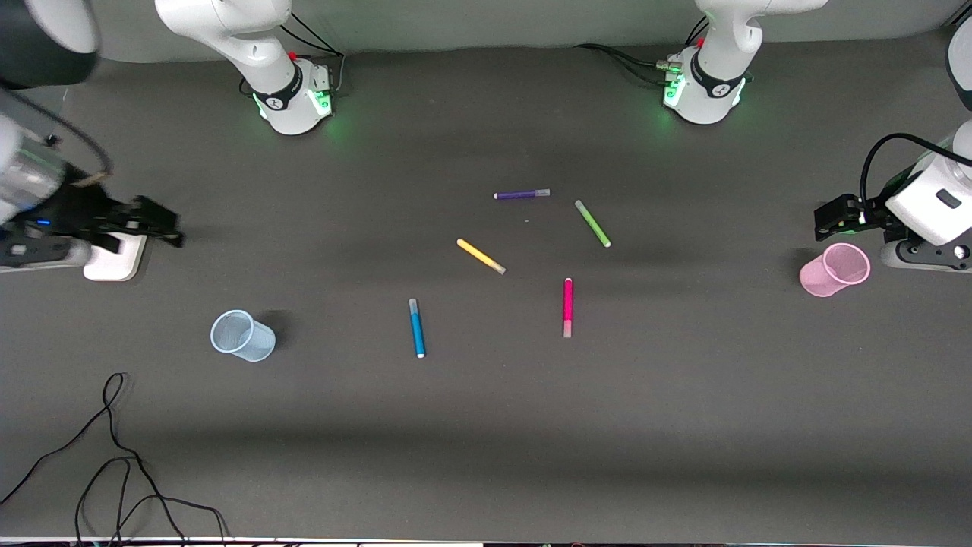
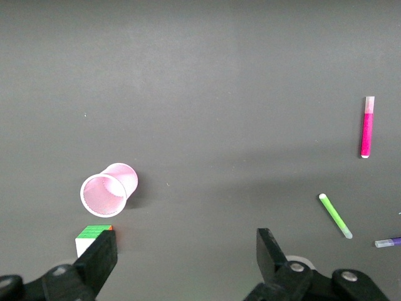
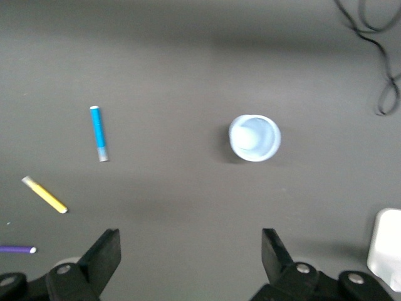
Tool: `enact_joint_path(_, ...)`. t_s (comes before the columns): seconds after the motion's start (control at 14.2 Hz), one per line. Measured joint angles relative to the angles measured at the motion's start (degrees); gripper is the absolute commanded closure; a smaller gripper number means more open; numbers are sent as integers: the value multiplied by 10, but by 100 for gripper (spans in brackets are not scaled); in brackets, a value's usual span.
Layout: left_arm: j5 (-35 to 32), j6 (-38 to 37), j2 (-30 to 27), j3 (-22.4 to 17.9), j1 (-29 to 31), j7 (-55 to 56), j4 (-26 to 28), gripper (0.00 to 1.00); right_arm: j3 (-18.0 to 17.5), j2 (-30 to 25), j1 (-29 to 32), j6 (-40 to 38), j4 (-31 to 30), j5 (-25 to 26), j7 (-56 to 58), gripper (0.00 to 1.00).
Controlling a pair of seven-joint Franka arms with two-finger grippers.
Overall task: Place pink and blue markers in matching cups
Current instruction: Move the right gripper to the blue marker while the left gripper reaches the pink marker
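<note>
You have the pink marker (image 1: 567, 306) lying flat mid-tabletop (image 1: 486, 425), the blue marker (image 1: 417, 327) beside it toward the right arm's end. The blue cup (image 1: 243, 335) stands farther that way, the pink cup (image 1: 834, 269) toward the left arm's end. Left pincer (image 1: 829, 219) hangs released just above the pink cup; right pincer (image 1: 156, 222), also released, waits.

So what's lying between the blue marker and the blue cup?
Nothing: bare table between the blue marker and the blue cup, clear in front and right wrist views.
</note>
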State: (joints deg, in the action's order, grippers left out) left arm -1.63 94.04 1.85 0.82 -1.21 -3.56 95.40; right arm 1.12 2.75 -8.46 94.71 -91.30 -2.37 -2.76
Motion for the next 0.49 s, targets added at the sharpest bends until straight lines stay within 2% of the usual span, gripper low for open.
enact_joint_path(0.49,2,-16,0,2,-1,0,0,1,-3,83,-164,18,52,0,-128,0)
